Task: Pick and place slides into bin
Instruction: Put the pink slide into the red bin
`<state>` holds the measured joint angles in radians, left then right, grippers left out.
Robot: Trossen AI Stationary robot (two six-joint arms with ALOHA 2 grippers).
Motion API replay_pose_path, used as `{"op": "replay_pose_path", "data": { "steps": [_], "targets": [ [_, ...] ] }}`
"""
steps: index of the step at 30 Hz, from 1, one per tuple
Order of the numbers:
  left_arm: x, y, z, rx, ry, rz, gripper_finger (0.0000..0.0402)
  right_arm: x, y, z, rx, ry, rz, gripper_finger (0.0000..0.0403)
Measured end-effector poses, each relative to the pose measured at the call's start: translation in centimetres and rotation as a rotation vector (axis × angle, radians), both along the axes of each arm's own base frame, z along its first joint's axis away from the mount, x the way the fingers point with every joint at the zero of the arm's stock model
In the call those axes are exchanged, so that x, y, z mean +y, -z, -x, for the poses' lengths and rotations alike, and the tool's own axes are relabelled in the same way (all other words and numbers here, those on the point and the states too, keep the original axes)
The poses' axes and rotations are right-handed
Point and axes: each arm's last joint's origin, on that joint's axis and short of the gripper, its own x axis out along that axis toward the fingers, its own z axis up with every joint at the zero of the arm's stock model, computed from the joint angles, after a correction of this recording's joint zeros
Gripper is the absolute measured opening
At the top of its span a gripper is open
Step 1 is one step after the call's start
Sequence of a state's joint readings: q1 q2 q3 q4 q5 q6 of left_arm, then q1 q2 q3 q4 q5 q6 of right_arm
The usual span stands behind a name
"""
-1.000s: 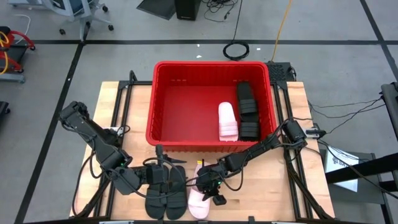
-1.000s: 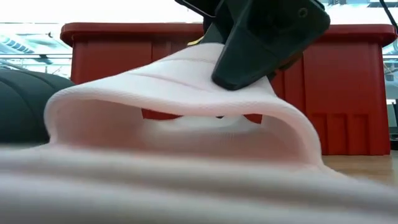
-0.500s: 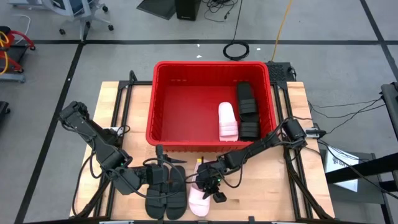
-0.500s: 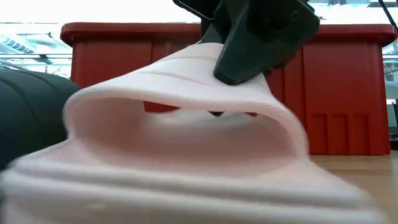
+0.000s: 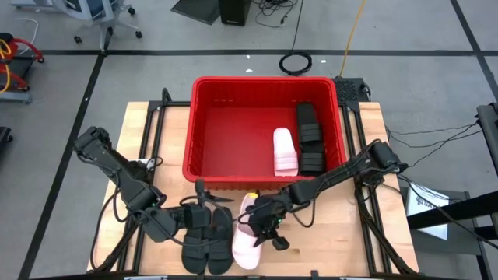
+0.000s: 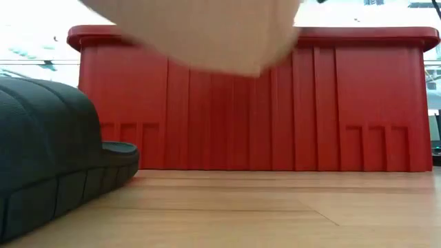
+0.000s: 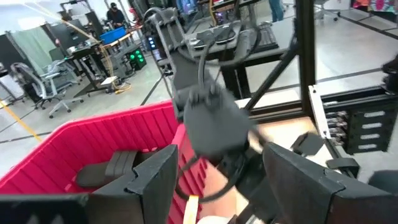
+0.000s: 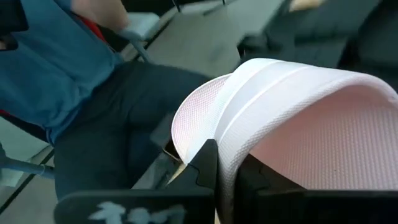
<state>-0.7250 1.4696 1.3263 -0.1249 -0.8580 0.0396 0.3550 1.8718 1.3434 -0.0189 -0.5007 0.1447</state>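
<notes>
Between right pincer (image 5: 268, 226) fingers: pink slide (image 5: 247, 241) strap, clamped, near bin (image 5: 264, 82).

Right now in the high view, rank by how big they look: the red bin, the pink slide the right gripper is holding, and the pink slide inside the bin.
1. The red bin, by far the largest.
2. The held pink slide, at the right gripper, though partly covered.
3. The pink slide in the bin, the smallest.
</notes>
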Motion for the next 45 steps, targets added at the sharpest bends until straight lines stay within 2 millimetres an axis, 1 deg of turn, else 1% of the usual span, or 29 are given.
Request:
{"op": "replay_pose_path", "data": {
  "steps": [6,12,16,18,22,26,32,37,42,45],
  "targets": [
    [1.1,-0.5,-0.5,-0.021,-0.034,-0.009,0.0241,-0.6,-4.0,1.3,-0.121,-0.02,-0.01,0.0006],
    [3.7,-2.6,0.2,-0.072,-0.079,0.017,0.0241,-1.6,-8.0,3.4,-0.21,-0.047,-0.03,0.0006],
    [5.6,-4.2,1.0,-0.101,-0.094,-0.002,0.0241,-3.0,-10.5,5.1,-0.274,-0.054,-0.001,0.0006],
    [6.7,-4.8,1.4,-0.108,-0.113,-0.016,0.0241,-4.1,-11.7,5.8,-0.302,-0.036,0.011,0.0006],
    [9.3,-6.1,2.4,-0.113,-0.172,-0.057,0.0241,-6.9,-13.8,7.4,-0.356,0.015,0.049,0.0006],
    [12.4,-7.4,4.0,-0.132,-0.228,-0.058,0.0241,-10.5,-15.8,9.0,-0.415,0.1,0.095,0.0006],
    [16.7,-8.9,6.3,-0.161,-0.252,-0.043,0.0241,-16.0,-17.7,11.3,-0.48,0.264,0.193,0.0006],
    [19.2,-8.7,6.6,-0.125,-0.294,-0.057,0.0241,-20.2,-18.0,12.7,-0.484,0.463,0.34,0.0006],
    [21.0,-8.6,6.4,-0.108,-0.296,-0.073,0.0241,-24.7,-17.9,13.9,-0.441,0.631,0.391,0.0006],
    [22.1,-8.5,6.3,-0.1,-0.307,-0.075,0.0241,-27.6,-18.2,14.9,-0.37,0.732,0.419,0.0004]
  ]
}}
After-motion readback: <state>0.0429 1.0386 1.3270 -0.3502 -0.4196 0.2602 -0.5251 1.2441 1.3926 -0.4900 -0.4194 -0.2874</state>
